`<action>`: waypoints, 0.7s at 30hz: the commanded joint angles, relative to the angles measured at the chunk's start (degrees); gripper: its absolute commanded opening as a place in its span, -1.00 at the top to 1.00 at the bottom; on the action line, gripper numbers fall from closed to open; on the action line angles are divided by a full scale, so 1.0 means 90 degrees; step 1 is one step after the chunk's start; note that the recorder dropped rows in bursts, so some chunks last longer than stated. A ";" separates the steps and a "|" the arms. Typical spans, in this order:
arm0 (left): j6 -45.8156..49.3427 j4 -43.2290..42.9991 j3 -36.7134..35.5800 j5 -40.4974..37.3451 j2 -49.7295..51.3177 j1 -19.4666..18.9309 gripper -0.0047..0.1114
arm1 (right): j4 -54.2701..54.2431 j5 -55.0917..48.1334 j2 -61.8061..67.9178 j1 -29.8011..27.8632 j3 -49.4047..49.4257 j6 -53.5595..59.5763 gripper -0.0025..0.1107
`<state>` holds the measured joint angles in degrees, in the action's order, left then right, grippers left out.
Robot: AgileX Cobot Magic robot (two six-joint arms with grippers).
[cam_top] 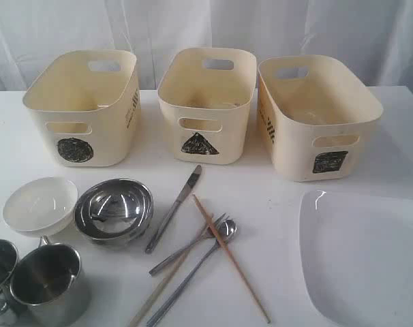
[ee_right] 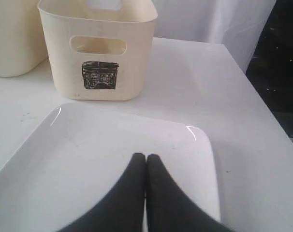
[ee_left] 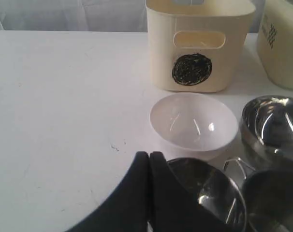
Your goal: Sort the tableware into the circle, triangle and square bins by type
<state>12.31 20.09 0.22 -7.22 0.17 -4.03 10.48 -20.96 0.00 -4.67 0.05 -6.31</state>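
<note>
On the near side of the table (cam_top: pixel 274 184), before the bins (cam_top: pixel 223 139), lie steel mugs (cam_top: pixel 46 286), steel bowls (cam_top: pixel 114 208) and white bowl (cam_top: pixel 39 204) left, cutlery (cam_top: pixel 172 208) middle, large white plate (cam_top: pixel 363 259) right: all stiff, smooth, likely slippery, white pieces probably breakable, best taken by rim or handle; left gripper (ee_left: pixel 150 155) and right gripper (ee_right: pixel 145 157) closed, empty.

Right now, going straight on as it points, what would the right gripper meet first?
Likely the front wall of the square bin: the shut right gripper points across the white plate toward it. If tilted down, the plate comes first; depth unclear.
</note>
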 commanded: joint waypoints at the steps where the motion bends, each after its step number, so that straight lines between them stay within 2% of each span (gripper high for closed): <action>1: -0.0181 0.0343 -0.0024 0.0730 -0.0019 0.0008 0.92 | 0.0033 0.0054 0.0000 -0.0040 -0.0006 0.0003 0.96; 5: -0.0301 0.0343 -0.0024 0.1697 -0.0019 0.0008 0.92 | 0.0033 0.0054 0.0000 -0.0040 -0.0006 0.0003 0.96; 9: -0.2472 0.0027 -0.0024 0.2881 -0.0019 0.0008 0.92 | 0.0033 0.0054 0.0000 -0.0040 -0.0006 0.0003 0.96; 11: -0.3571 -0.1466 0.0140 0.3568 -0.0019 0.0008 0.92 | 0.0033 0.0054 0.0000 -0.0040 -0.0006 0.0003 0.96; 13: -0.4791 -0.3526 0.0626 0.3945 0.0171 0.0008 0.92 | 0.0033 0.0054 0.0000 -0.0040 -0.0006 0.0003 0.96; 14: -0.5174 -0.4505 0.1044 0.3701 0.0464 0.0008 0.92 | 0.0033 0.0054 0.0000 -0.0040 -0.0006 0.0003 0.96; 15: -0.5817 -0.5644 0.1875 0.2549 0.1260 0.0008 0.92 | 0.0033 0.0054 0.0000 -0.0040 -0.0006 0.0003 0.96; 16: -0.6431 -0.5931 0.2235 0.1933 0.1826 0.0008 0.92 | 0.0033 0.0054 0.0000 -0.0040 -0.0006 0.0003 0.96; 17: -0.7207 -0.6372 0.2709 0.1115 0.2877 0.0059 0.92 | 0.0033 0.0054 0.0000 -0.0040 -0.0006 0.0003 0.96; 18: -0.7406 -0.6386 0.2812 0.0985 0.3396 0.0117 0.92 | 0.0033 0.0054 0.0000 -0.0040 -0.0006 0.0003 0.96; 19: -0.7350 -0.6612 0.2834 0.1025 0.4276 0.0229 0.92 | 0.0033 0.0054 0.0000 -0.0040 -0.0006 0.0003 0.96; 21: -0.7350 -0.7221 0.2834 0.1077 0.5249 0.0379 0.92 | 0.0033 0.0054 0.0000 -0.0040 -0.0006 0.0003 0.96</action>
<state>-52.47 -39.53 25.28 3.48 40.97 -1.82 10.48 -20.96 0.00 -4.67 0.05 -6.31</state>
